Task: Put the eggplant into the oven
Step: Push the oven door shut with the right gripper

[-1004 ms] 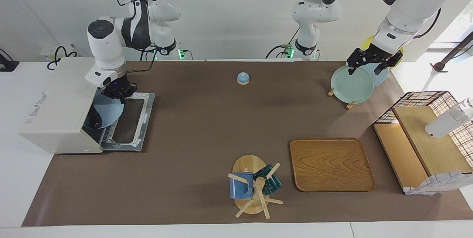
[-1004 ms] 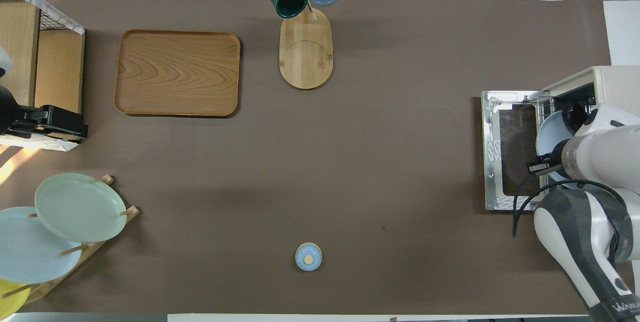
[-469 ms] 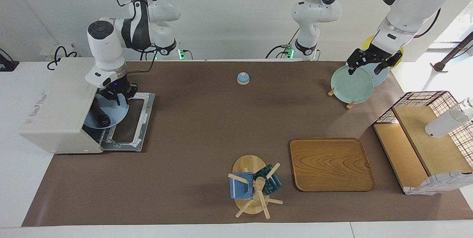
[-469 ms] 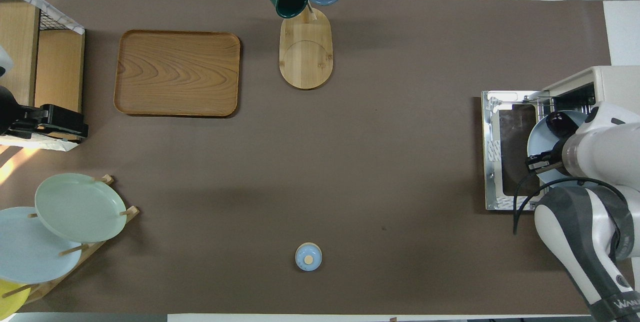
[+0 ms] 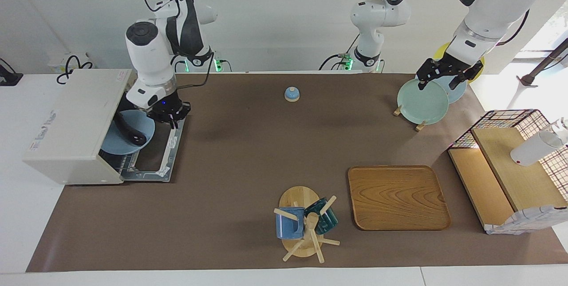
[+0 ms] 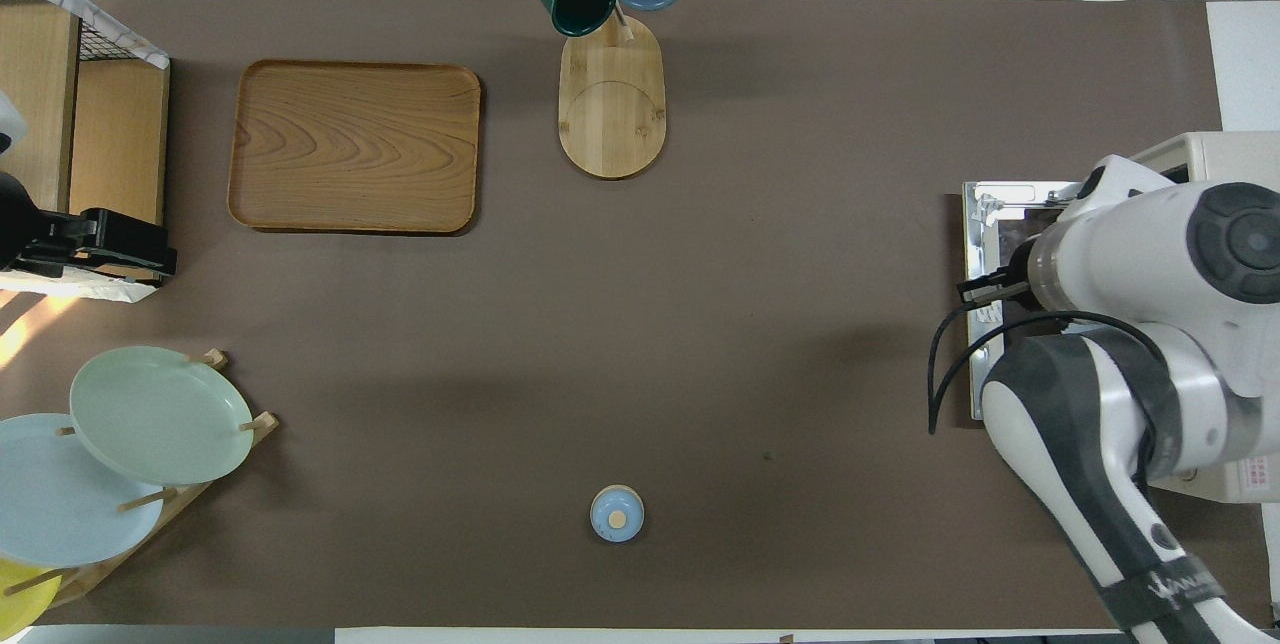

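The cream-white oven (image 5: 73,121) stands at the right arm's end of the table with its glass door (image 5: 153,155) dropped open. A light blue plate (image 5: 117,144) rests on the wire rack, partly inside the oven mouth. The dark eggplant (image 5: 133,133) lies across this plate. My right gripper (image 5: 168,116) hangs shut and holds nothing, over the door's edge nearest the robots, beside the plate. In the overhead view the right arm covers the plate and eggplant; only the oven's top (image 6: 1215,152) and door frame (image 6: 985,224) show. My left gripper (image 5: 443,77) waits open above the plate rack.
A plate rack holds a green plate (image 5: 421,101) and others at the left arm's end. A small blue lidded pot (image 5: 291,94) sits near the robots, mid-table. A wooden tray (image 5: 397,197), a mug tree (image 5: 304,224) and a wire-and-wood shelf (image 5: 506,175) stand farther out.
My right gripper has let go of the blue plate, shut, and drawn back from the oven mouth toward the table's middle. The plate with the eggplant stays on the rack. The left arm is still.
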`<move>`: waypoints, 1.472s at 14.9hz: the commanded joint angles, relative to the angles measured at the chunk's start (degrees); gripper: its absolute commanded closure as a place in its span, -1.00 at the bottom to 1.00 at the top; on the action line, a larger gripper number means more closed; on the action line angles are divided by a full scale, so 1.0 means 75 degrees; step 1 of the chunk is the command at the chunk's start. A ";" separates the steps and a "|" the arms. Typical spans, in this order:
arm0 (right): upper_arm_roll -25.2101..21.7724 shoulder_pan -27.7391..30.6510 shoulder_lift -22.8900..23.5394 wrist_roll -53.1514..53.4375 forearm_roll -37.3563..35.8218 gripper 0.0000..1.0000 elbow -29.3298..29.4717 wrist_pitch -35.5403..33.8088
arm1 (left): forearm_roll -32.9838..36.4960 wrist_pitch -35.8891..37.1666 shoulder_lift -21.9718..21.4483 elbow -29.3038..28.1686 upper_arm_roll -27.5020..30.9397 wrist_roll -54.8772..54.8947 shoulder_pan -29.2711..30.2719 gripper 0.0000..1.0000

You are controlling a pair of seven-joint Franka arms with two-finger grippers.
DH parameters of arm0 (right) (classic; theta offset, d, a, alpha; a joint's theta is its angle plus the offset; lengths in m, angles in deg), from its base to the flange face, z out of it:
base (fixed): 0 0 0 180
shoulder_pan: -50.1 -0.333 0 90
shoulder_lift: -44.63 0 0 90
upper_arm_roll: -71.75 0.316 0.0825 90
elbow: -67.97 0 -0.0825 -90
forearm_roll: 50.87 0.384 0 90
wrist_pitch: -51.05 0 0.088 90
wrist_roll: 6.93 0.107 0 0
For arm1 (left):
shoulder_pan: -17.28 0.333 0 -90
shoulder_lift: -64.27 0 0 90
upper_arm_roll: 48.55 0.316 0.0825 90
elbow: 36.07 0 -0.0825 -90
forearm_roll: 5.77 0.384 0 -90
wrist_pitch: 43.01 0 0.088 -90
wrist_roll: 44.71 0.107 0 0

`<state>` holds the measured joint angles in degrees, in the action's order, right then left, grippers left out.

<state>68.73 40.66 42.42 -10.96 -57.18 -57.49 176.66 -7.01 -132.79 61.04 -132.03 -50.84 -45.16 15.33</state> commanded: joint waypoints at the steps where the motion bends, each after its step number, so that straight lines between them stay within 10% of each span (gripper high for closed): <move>1: -0.0008 0.0051 0.0588 0.0127 0.0068 1.00 -0.0286 0.0898 | -0.0021 0.0147 -0.0014 0.0081 -0.0082 -0.0058 0.0096 -1.00; 22: -0.0043 0.0450 0.0846 0.0010 -0.1182 0.95 -0.1297 0.2050 | -0.0021 0.0136 -0.0014 0.0081 -0.0082 -0.0058 0.0096 -1.00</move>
<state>68.72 43.47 48.59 -10.51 -61.85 -67.50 191.86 -7.01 -132.79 61.04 -132.03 -50.84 -45.16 15.33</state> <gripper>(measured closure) 0.978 0.000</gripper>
